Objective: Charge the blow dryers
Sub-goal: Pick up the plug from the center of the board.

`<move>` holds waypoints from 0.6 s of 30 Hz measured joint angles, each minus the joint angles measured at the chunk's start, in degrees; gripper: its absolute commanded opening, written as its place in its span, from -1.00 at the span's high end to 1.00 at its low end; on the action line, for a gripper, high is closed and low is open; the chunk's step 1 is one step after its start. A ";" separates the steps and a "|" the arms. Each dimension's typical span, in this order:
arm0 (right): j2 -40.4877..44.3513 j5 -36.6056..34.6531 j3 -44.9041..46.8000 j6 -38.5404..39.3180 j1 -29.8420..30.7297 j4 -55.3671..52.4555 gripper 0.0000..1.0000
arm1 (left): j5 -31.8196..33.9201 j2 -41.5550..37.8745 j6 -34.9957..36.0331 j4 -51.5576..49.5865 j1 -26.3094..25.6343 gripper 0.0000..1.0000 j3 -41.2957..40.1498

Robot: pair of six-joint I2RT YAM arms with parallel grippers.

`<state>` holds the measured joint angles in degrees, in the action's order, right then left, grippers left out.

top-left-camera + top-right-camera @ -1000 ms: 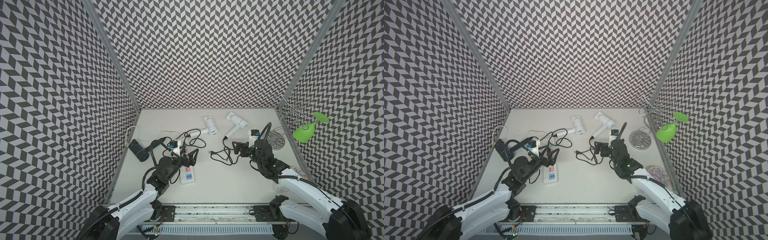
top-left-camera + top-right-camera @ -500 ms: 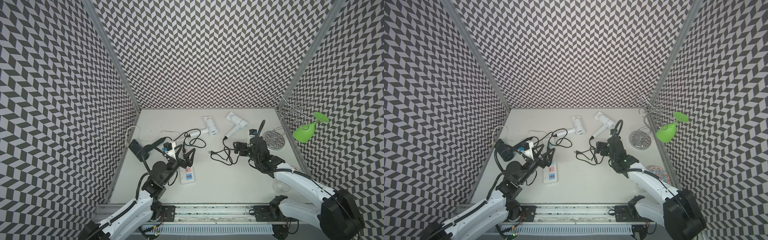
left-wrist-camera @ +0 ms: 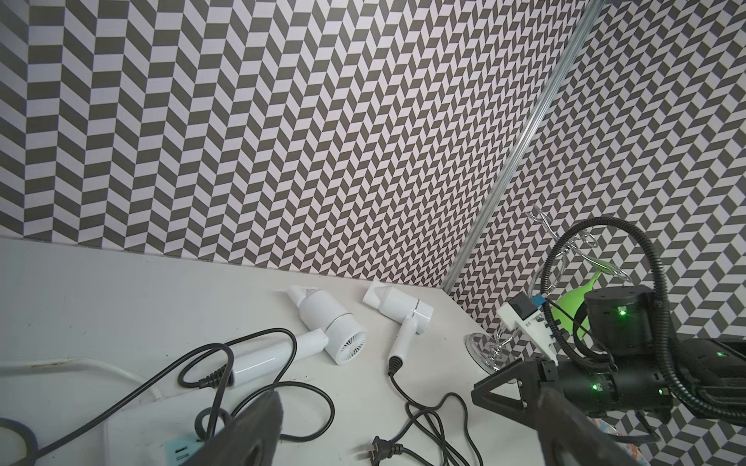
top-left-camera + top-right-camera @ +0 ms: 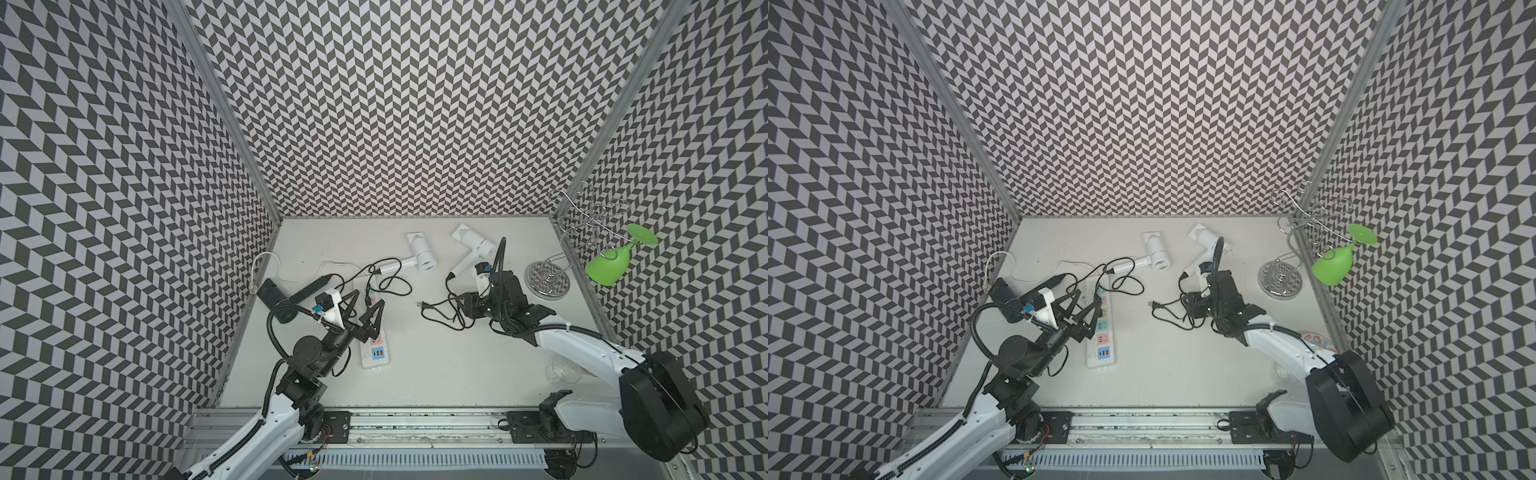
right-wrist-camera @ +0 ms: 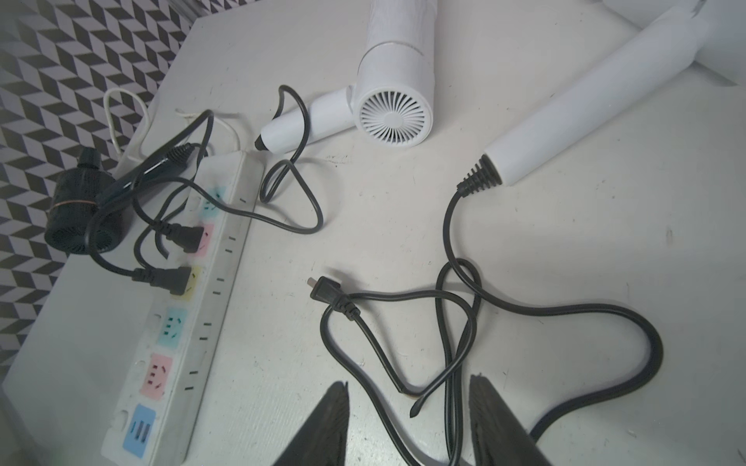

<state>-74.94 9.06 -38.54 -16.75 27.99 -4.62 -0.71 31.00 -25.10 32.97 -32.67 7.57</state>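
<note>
Right tool (image 5: 409,381), jaws partly apart, straddles the slack cord (image 5: 565,308) of the unplugged white blow dryer (image 4: 478,246) lying at the back of the counter (image 4: 432,374); left tool (image 4: 368,299) gapes wide over the power strip (image 4: 376,353). Better to grip nearer the loose plug (image 5: 325,291), prongs level for a free socket (image 5: 172,326)

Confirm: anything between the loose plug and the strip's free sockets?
Nothing visible. The plug lies on bare table beside the strip, prongs toward it. The free teal socket and pink socket are uncovered. The plugged-in plugs and their cords sit farther along the strip.
</note>
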 measured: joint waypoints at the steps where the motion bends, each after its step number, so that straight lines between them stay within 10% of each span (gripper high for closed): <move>1: -0.74 0.11 -0.42 0.31 0.46 -0.17 0.10 | 0.02 0.00 0.00 0.00 0.00 -0.98 0.00; 18: -16.17 -3.34 -8.46 3.30 7.87 -1.46 0.15 | 0.15 4.57 0.04 0.92 0.00 -0.98 -0.02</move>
<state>-91.11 5.72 -47.00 -13.45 35.86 -6.09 -0.56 35.57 -25.06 33.89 -32.67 7.55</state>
